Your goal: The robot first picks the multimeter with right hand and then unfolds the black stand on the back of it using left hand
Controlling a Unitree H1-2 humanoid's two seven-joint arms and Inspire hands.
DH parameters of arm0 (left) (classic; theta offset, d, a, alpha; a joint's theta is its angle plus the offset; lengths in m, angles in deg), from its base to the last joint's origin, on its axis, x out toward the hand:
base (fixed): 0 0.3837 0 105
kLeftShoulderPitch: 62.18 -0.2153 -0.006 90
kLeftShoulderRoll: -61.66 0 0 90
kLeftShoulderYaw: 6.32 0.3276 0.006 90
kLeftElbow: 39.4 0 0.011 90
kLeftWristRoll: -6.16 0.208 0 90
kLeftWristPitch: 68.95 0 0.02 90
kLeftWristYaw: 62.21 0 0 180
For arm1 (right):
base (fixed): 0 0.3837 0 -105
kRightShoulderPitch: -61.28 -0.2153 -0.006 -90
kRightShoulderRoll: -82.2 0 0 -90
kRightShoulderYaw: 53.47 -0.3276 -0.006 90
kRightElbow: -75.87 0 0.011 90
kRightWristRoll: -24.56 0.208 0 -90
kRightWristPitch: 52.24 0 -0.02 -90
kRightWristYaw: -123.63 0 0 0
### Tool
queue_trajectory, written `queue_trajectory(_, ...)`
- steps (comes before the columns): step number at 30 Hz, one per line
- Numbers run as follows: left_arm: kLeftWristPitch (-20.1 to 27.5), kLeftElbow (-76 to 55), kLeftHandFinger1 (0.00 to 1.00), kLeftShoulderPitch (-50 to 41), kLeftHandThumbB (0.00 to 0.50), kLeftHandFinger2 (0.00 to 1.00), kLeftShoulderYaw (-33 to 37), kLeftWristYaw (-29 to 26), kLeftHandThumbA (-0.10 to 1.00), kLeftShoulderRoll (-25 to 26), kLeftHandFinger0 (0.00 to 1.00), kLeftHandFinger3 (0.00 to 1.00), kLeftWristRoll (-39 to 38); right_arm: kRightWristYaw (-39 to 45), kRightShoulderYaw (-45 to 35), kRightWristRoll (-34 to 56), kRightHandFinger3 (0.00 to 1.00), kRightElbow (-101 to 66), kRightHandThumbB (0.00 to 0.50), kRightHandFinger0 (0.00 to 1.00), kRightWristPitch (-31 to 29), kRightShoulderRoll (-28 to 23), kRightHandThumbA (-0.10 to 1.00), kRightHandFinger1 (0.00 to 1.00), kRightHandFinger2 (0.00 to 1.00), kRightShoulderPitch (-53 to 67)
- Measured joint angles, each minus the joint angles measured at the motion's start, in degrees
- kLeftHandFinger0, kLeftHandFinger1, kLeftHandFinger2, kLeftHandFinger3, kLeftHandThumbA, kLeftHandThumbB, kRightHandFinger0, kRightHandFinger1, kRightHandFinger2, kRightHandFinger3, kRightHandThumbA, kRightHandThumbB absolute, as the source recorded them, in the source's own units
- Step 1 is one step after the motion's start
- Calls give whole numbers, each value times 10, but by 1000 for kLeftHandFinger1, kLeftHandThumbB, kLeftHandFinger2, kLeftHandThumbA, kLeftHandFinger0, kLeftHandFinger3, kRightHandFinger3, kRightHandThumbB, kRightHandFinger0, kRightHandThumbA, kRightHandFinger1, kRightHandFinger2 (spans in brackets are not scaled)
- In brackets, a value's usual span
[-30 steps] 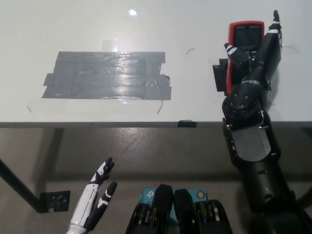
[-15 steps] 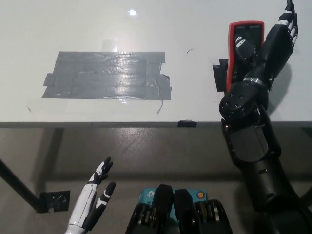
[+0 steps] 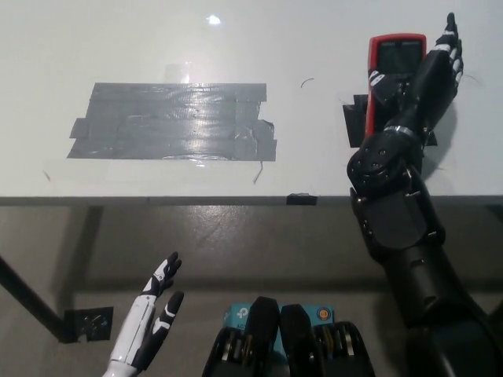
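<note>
In the head view the black right hand [image 3: 428, 78] lies over the red-cased multimeter [image 3: 395, 59] with its fingers [image 3: 451, 35] stretched apart, reaching past the meter's right edge, while the thumb crosses the lower left of the display; it seems to rest on the meter rather than clasp it, though the hand hides the contact, so I count it as open. The multimeter lies flat on the white table [image 3: 157, 39], display up, directly under the palm and just left of the fingertips. A black patch of tape [image 3: 355, 122] sits on the table at the meter's lower left, beside the wrist. Well to the left of the fingers, a broad patch of grey duct tape [image 3: 173, 122] is stuck to the tabletop. The white left hand [image 3: 153, 326] rests low, off the table's near edge, fingers spread and holding nothing, above a grey floor. Compared with half a second ago, the right hand's fingertips have drawn back down toward the meter's top right corner and the thumb has slid lower left.
</note>
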Motion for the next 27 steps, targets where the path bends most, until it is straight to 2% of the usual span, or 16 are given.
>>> queue_trajectory(10,0,-5,1000,0,190,1000,0,0,1000,0,1000,1000,1,0,0,17,1000,32,262,1000,-2,-3,1000,1000,1000,-9)
queue_trajectory(27,-2,-9,1000,1,193,1000,-2,0,1000,2,1000,1000,4,-3,-4,50,1000,81,293,1000,-17,-7,1000,1000,1000,-20)
